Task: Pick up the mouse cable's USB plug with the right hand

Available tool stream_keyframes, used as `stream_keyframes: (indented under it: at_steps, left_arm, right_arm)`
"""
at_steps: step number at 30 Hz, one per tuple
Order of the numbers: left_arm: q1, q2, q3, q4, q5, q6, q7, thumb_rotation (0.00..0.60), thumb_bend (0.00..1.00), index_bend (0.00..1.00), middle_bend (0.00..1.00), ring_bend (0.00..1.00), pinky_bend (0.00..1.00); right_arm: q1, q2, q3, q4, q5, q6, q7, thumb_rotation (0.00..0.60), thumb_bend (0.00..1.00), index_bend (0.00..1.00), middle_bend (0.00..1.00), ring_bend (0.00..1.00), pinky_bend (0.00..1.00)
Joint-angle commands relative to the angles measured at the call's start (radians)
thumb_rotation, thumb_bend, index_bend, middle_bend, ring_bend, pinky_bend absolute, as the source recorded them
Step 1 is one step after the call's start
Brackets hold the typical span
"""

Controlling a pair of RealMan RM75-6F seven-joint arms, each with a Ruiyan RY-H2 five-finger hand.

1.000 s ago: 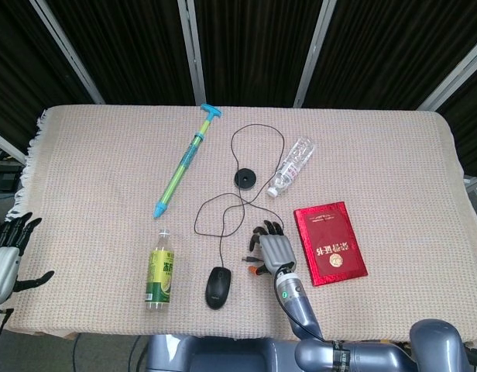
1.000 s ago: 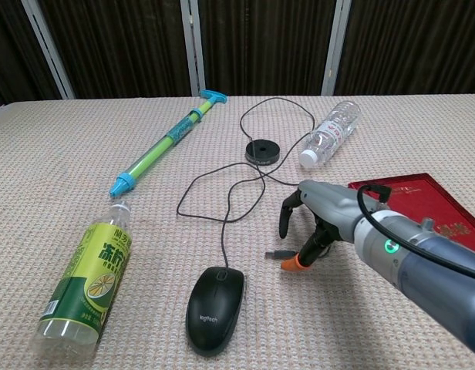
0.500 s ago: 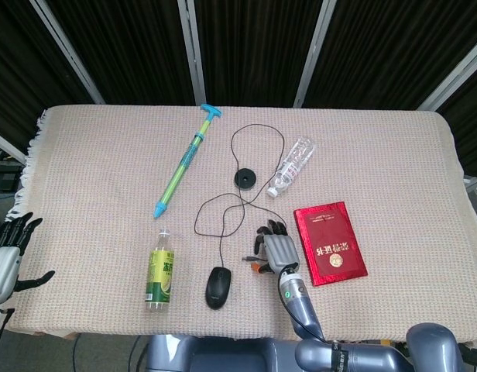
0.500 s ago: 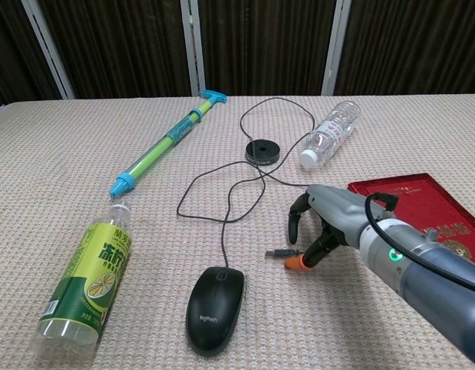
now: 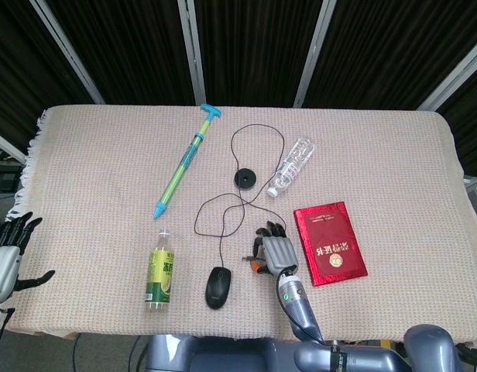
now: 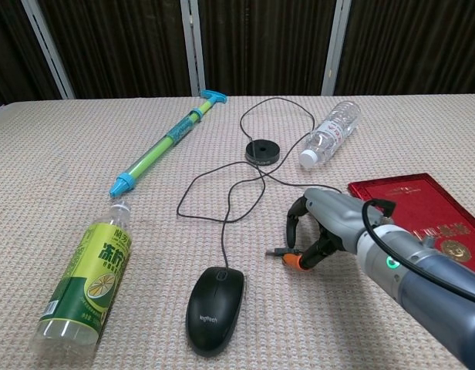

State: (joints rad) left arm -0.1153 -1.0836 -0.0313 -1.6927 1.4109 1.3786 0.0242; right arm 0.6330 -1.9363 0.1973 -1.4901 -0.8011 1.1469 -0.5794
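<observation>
USB plug [image 6: 279, 251]: small metal tip, flat on surface | right hand [image 6: 321, 226]: fingers curled over it, grasp unclear | left hand [image 5: 5, 252]: released, fingers apart

Counter [image 5: 393, 155] under a beige woven cloth, fringed along its left edge. Lying on it: green-and-blue pump toy [image 5: 186, 162] set diagonally, far left of centre; clear water bottle [image 5: 293, 166] on its side, cap toward the near side; small black disc [image 5: 245, 179] just left of that bottle's cap; red booklet [image 5: 329, 242] flat, near right; lemon drink bottle [image 5: 161, 270] on its side, near left; black mouse [image 5: 217, 286] right of it, cable [image 5: 258, 139] looping away across the cloth.
</observation>
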Motion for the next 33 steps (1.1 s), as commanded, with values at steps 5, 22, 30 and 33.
stream_keyframes:
  at_steps: [5, 22, 30, 33]
  left_arm:
    - [0.0, 0.001, -0.002, -0.002, -0.004, -0.002, -0.007, 0.6, 0.14, 0.1, 0.0, 0.0, 0.0]
    - [0.001, 0.004, -0.001, -0.01, -0.007, -0.002, -0.008, 0.6, 0.14, 0.1, 0.0, 0.0, 0.0]
    - [0.001, -0.001, -0.003, -0.013, -0.009, 0.001, 0.006, 0.6, 0.14, 0.1, 0.0, 0.0, 0.0]
    - [0.001, -0.003, -0.004, -0.015, -0.012, 0.002, 0.011, 0.6, 0.14, 0.1, 0.0, 0.0, 0.0]
  right_arm:
    - [-0.004, -0.003, -0.007, 0.001, 0.003, -0.006, -0.005, 0.6, 0.39, 0.59, 0.24, 0.0, 0.0]
    - [-0.067, 0.11, 0.188, -0.201, -0.138, 0.04, 0.349, 0.6, 0.4, 0.6, 0.26, 0.0, 0.0]
    - [-0.141, 0.132, 0.206, -0.203, -0.247, 0.096, 0.599, 0.6, 0.4, 0.6, 0.26, 0.0, 0.0]
    - [-0.172, 0.113, 0.195, -0.164, -0.344, 0.152, 0.729, 0.6, 0.4, 0.61, 0.25, 0.0, 0.0]
